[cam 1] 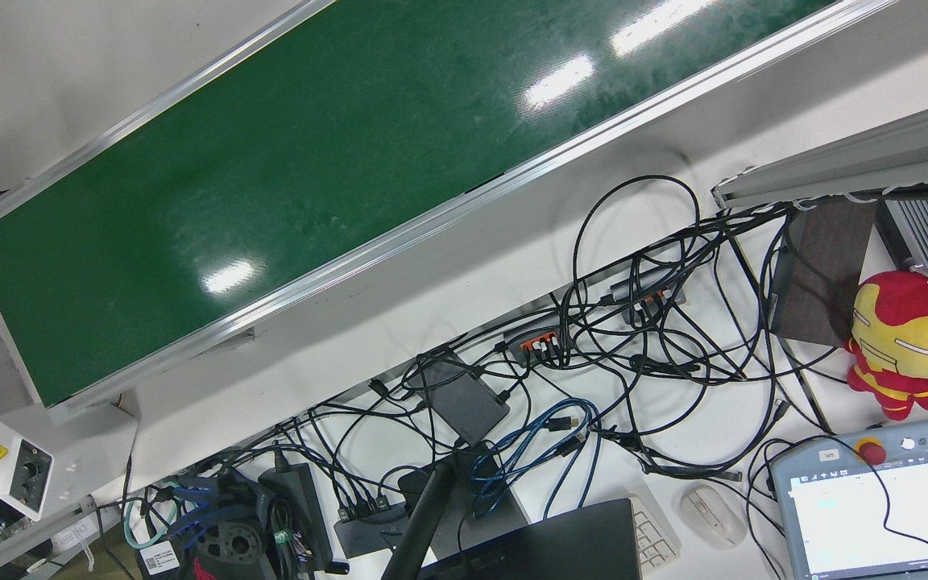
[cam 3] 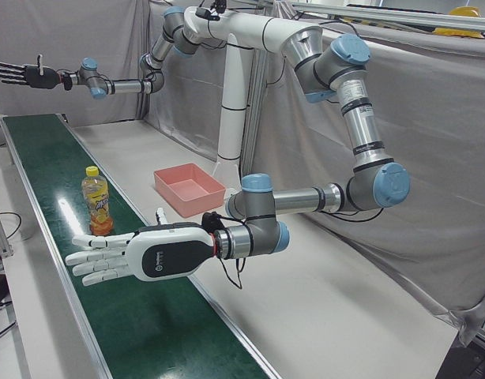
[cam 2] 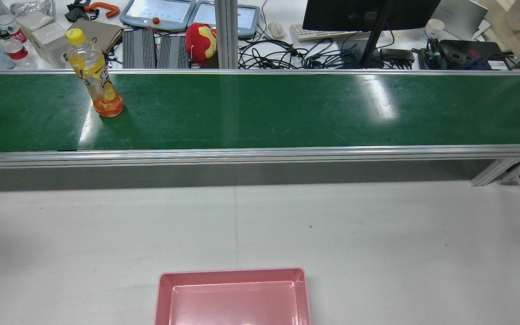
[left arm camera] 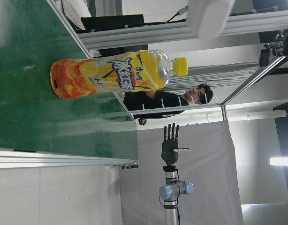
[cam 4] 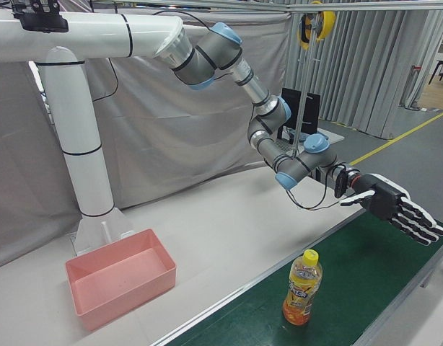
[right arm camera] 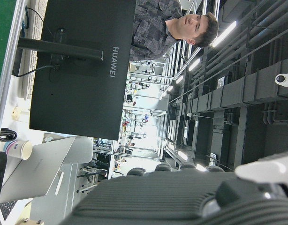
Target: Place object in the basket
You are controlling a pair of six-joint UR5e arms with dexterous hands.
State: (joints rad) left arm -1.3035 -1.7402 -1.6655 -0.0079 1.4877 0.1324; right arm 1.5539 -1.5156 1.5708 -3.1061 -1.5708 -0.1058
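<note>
A yellow-capped orange drink bottle point(cam 2: 95, 74) stands upright on the green conveyor belt point(cam 2: 287, 108), towards the left end in the rear view. It also shows in the left-front view point(cam 3: 96, 201), the right-front view point(cam 4: 302, 287) and the left hand view point(left arm camera: 116, 72). The pink basket point(cam 2: 233, 275) sits empty on the white table near the pedestal point(cam 3: 187, 170) point(cam 4: 120, 277). My left hand point(cam 3: 140, 254) point(cam 4: 395, 205) is open with fingers spread. It hovers over the belt beside the bottle and does not touch it. My right hand point(cam 3: 21, 75) point(left arm camera: 170, 140) is open, held high at the far end of the belt.
Behind the belt is a desk with a monitor point(cam 2: 368, 13), tangled cables point(cam 1: 633, 338), teach pendants point(cam 2: 158, 11), a red plush toy point(cam 2: 201, 38) and spare bottles point(cam 2: 9, 36). White tabletop point(cam 2: 377, 234) lies between belt and basket. A person shows in the hand views.
</note>
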